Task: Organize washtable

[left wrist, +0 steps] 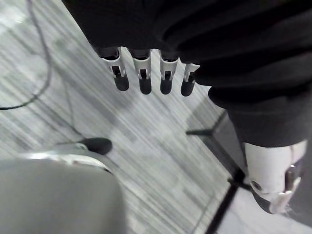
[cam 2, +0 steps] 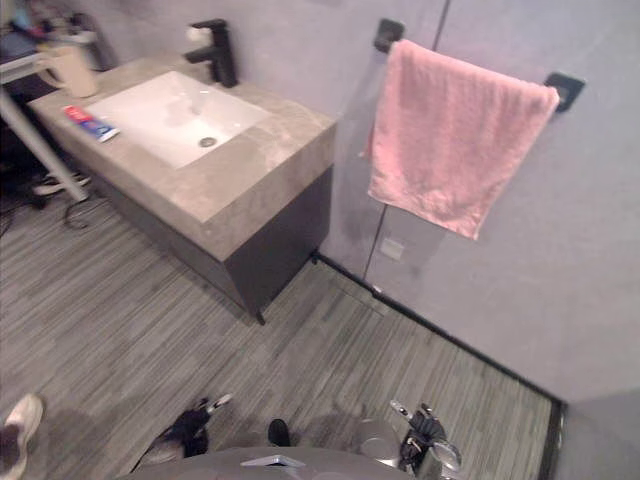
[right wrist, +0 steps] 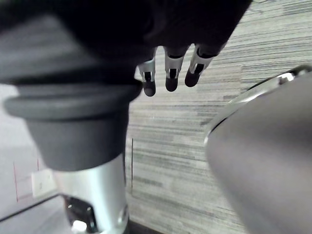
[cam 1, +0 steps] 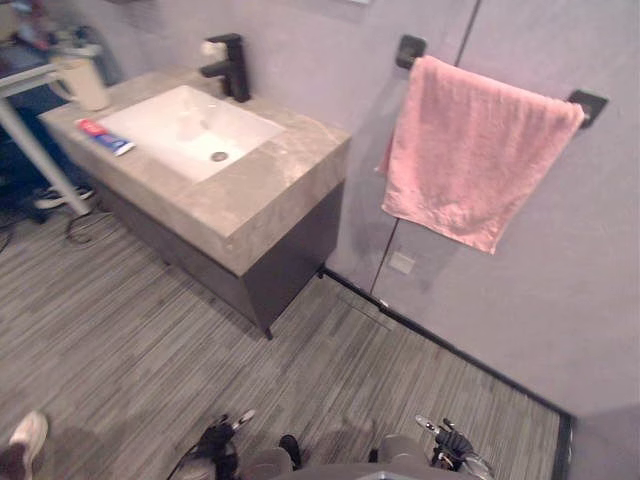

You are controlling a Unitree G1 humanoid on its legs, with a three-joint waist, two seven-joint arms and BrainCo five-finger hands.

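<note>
Two hands hang low at the near edge of the head views, well away from the washstand: the left hand (cam 1: 215, 437) on the robot's left, the right hand (cam 1: 450, 440) on its right. The left wrist view shows the left hand's fingers (left wrist: 141, 80) straight and slightly apart, pointing down at the grey plank floor (left wrist: 146, 146), with the thumb (left wrist: 273, 183) off to one side and nothing between them. The right hand's fingers (right wrist: 170, 73) are likewise straight, set side by side with small gaps, its thumb (right wrist: 92, 204) apart and empty.

Across the floor stands the washstand (cam 1: 270, 190), a stone-topped cabinet against the wall. A white sink (cam 1: 190, 125) is sunk into its top, with a black tap (cam 1: 230, 65) at the wall side. On the counter, just beside the sink's left rim, lies a toothpaste tube (cam 1: 104, 137), flat. A cream mug (cam 1: 80, 80) stands upright near the far left corner. To the right of the washstand, a pink towel (cam 1: 470, 150) is draped over a black rail (cam 1: 585, 100) on the wall. A person's shoe (cam 1: 25, 435) shows at the lower left.
</note>
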